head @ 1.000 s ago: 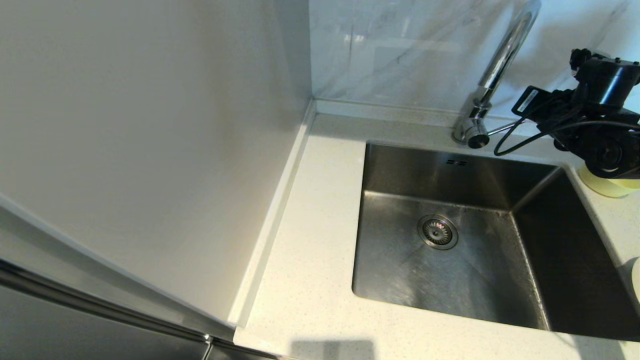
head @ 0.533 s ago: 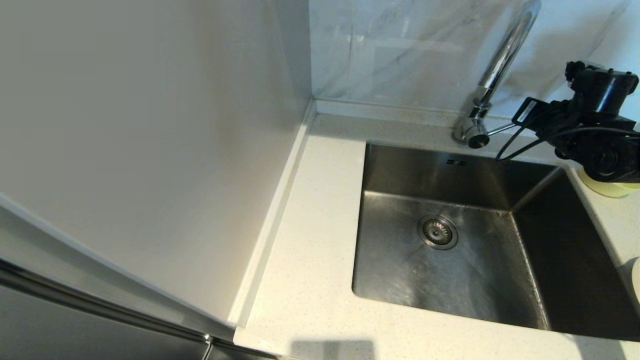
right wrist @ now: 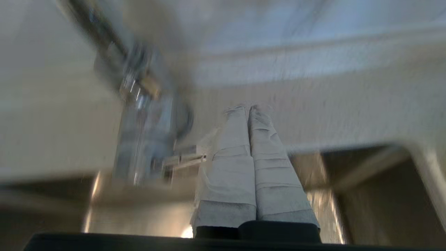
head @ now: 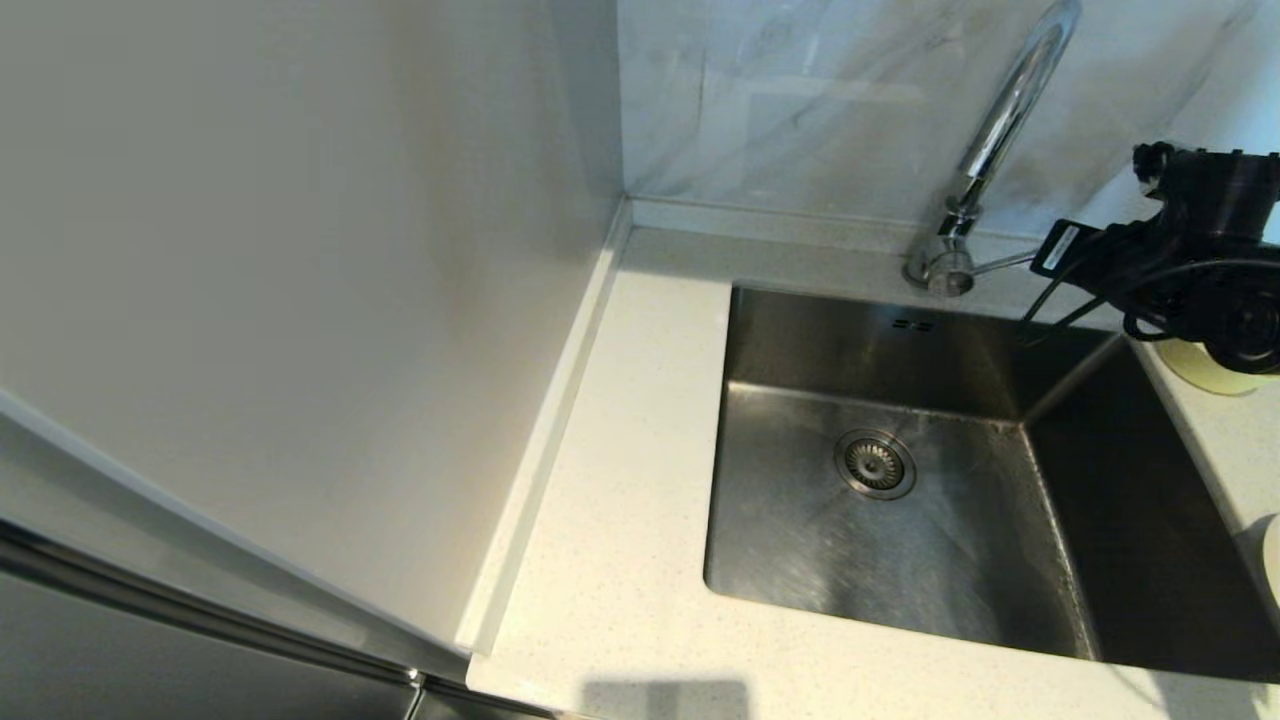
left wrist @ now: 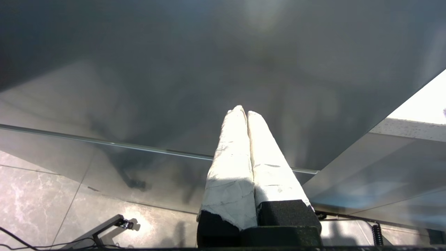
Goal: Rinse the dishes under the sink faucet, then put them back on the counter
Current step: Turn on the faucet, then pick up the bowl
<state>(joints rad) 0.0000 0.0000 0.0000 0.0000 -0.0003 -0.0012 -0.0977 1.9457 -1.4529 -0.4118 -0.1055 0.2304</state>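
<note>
Meanwhile, the right gripper (right wrist: 248, 108), its wrapped fingers pressed together on nothing, had slid down toward six o'clock since a second earlier, and the lever of the sink faucet (head: 985, 150) was now covered at its end. Its arm hid most of the pale yellow bowl (head: 1205, 372) on the counter (head: 620, 480). The cream dish (head: 1268, 555) was cut off at four o'clock. The left gripper (left wrist: 245, 113) hung parked, closed and empty. The sink (head: 900, 470) held nothing.
</note>
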